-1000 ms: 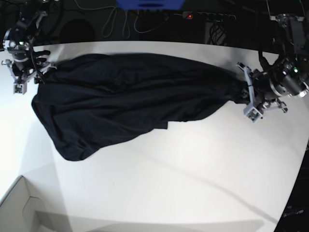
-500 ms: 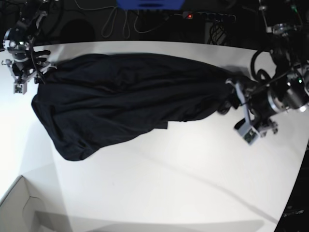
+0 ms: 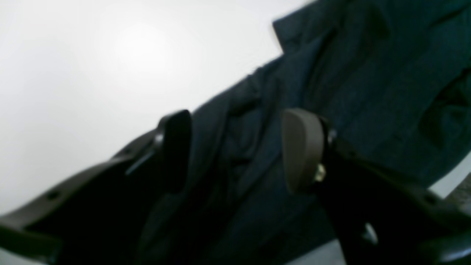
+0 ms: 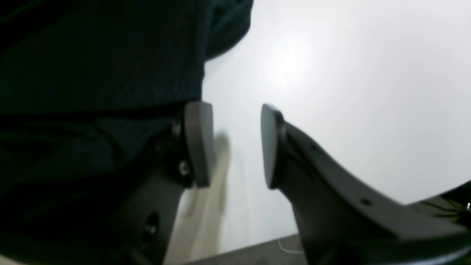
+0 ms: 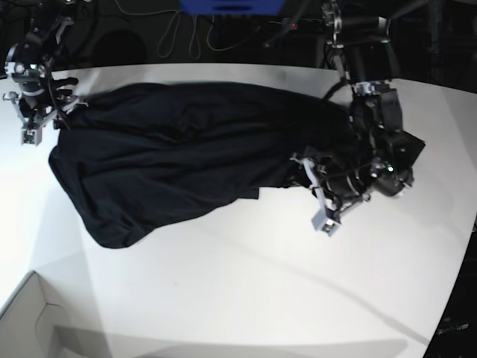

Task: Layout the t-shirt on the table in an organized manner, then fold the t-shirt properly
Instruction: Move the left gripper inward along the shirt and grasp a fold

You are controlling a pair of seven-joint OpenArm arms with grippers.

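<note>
The left jaws gape over the unmarked black t-shirt (image 5: 186,156), the right beside its edge.

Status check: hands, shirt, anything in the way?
Left hand open above the shirt. Right hand open beside its edge, holding nothing. Shirt bunched on the table, unfolded. Nothing in the way.

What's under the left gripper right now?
The left gripper hangs open over bunched folds of the black t-shirt, which lies on the white table. The table directly beneath is covered by the cloth.
</note>
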